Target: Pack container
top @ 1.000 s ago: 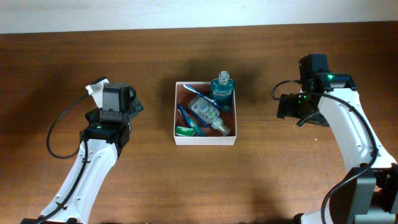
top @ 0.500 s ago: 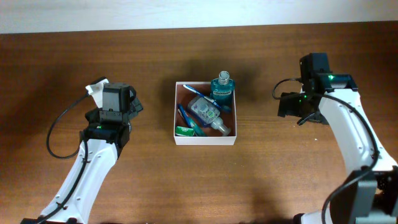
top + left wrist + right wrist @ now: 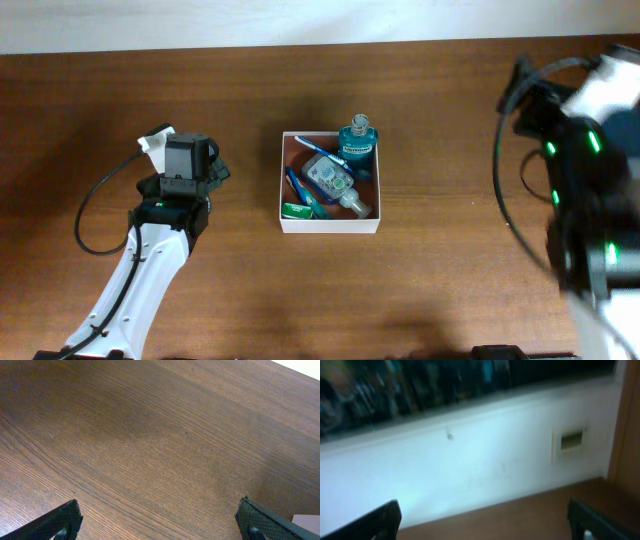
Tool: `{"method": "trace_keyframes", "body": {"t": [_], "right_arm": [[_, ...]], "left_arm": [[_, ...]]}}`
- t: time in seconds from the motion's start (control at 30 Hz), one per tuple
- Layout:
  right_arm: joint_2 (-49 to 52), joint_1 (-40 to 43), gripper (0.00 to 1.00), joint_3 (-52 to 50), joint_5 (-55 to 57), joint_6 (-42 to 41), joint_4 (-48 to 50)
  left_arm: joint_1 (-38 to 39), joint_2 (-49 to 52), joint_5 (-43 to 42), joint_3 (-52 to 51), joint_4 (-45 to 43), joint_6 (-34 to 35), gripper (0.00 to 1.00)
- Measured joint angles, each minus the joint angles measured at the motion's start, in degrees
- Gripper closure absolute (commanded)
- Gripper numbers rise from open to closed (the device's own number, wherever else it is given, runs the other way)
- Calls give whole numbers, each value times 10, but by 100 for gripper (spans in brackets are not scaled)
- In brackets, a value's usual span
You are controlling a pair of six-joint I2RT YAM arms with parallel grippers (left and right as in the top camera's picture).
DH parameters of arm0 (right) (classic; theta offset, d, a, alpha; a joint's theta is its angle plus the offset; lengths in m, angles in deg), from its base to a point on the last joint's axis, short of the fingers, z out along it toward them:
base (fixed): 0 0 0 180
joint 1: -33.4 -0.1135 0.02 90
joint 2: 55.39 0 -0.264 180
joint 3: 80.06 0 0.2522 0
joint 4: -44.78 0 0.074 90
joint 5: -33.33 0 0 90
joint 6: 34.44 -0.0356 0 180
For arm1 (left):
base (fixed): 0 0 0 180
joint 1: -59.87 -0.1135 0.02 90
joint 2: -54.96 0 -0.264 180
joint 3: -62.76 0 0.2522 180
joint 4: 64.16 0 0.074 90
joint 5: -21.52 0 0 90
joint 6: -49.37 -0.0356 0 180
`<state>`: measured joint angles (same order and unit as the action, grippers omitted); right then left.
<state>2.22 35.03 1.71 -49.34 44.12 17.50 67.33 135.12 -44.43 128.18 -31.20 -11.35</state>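
Observation:
The container point(image 3: 330, 225) is a shallow square white box with a reddish-brown inside, at the table's middle. In it a teal bottle point(image 3: 357, 137) stands at the back right. A clear pump bottle point(image 3: 334, 182), a blue toothbrush point(image 3: 297, 186) and a green tube point(image 3: 295, 210) lie in it. My left gripper point(image 3: 203, 166) is left of the box, open and empty over bare wood point(image 3: 160, 527). My right arm point(image 3: 585, 160) is raised high at the right, large and blurred. Its gripper point(image 3: 485, 525) is open and empty, facing the white wall.
A white corner point(image 3: 307, 522) shows at the lower right of the left wrist view. The right wrist view shows a white wall point(image 3: 470, 460) with a small socket plate point(image 3: 571, 440) and the table's far edge point(image 3: 530, 510).
My right arm has lifted up from beside the container toward the camera and swung right; it is now blurred. The left arm and the container's contents have not moved.

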Motion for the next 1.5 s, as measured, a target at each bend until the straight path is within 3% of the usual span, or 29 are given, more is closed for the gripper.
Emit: {"method": "trace_keyframes", "body": {"t": [0.13, 0.33, 0.6, 0.9, 1.5], "right_arm": [[-136, 0, 1, -106, -13, 48, 91], [-340, 1, 1, -291, -45, 141, 110], [-510, 28, 1, -510, -89, 184, 183], [-564, 36, 1, -661, -153, 192, 278], [-567, 37, 1, -674, -166, 193, 103]], "left_arm": [[0, 0, 0, 0, 0, 0, 1], [0, 0, 0, 0, 1, 0, 1], [0, 0, 0, 0, 0, 0, 1], [0, 0, 0, 0, 1, 0, 1], [0, 0, 0, 0, 1, 0, 1]]}}
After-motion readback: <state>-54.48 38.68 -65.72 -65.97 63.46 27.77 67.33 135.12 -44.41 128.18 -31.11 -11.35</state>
